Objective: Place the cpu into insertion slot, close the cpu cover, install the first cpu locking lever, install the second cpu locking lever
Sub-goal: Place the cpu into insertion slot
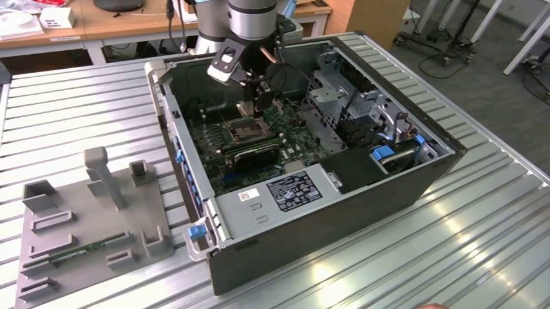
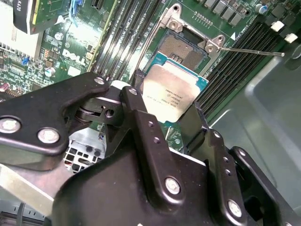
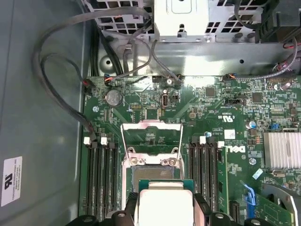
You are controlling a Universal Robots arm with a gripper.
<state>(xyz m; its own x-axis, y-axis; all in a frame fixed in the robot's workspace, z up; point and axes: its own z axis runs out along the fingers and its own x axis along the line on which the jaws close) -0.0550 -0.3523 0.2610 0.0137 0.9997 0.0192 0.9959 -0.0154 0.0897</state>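
Observation:
In both wrist views my gripper (image 2: pixel 167 108) (image 3: pixel 166 208) is shut on the cpu (image 2: pixel 171 89) (image 3: pixel 165 200), a silvery square chip with a green edge, its black fingers (image 2: pixel 134 101) on two opposite sides. The cpu hangs level just above the near edge of the insertion slot (image 2: pixel 183 47) (image 3: pixel 153 172), a dark open socket on the green motherboard. The cpu cover (image 3: pixel 151 125) stands flipped up at the far side of the slot. A thin wire locking lever (image 2: pixel 249 51) sticks out sideways. In the exterior view the gripper (image 1: pixel 256 106) reaches down into the open computer case over the slot (image 1: pixel 243 131).
Black memory slots (image 3: pixel 101 174) flank the socket on both sides. A ribbed heatsink (image 3: pixel 282 149) and cables (image 3: pixel 61 94) lie nearby. The case wall (image 1: pixel 172 129), a drive cage (image 1: pixel 331 96) and a power supply (image 1: pixel 292 190) surround the board. A grey fixture tray (image 1: pixel 86 225) lies on the table.

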